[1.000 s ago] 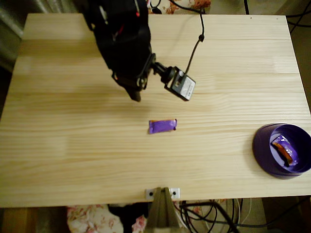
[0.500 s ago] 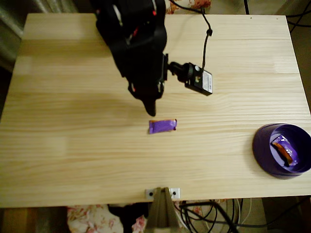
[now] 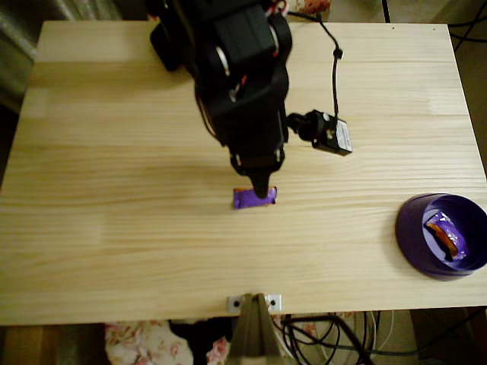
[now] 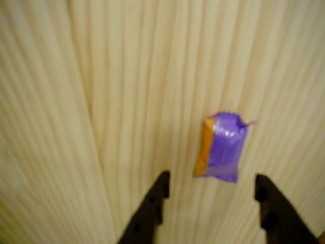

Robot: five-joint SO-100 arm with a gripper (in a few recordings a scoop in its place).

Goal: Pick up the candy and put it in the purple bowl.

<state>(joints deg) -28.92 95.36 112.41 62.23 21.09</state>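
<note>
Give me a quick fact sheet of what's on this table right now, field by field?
table: pale wood
candy: purple wrapper, orange edge, flat on the wood
gripper: open, above the candy
fingers: black, either side of the candy's near end, not touching
purple bowl: near the table's right edge in the overhead view
bowl contents: one purple-and-orange wrapped candy

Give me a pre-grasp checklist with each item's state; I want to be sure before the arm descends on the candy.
1. Jaws apart: ok. The wrist view shows the gripper open, fingers set wider than the candy.
2. Candy between the finger lines: ok, though it sits just ahead of the tips.
3. Candy lying flat on the table: ok.
4. Gripper height above the candy: cannot tell; overhead, the gripper overlaps the candy.
5. Purple bowl reachable path: ok; bare wood lies between it and the candy.
6. Room in the bowl: ok; it holds one purple-and-orange candy.
</note>
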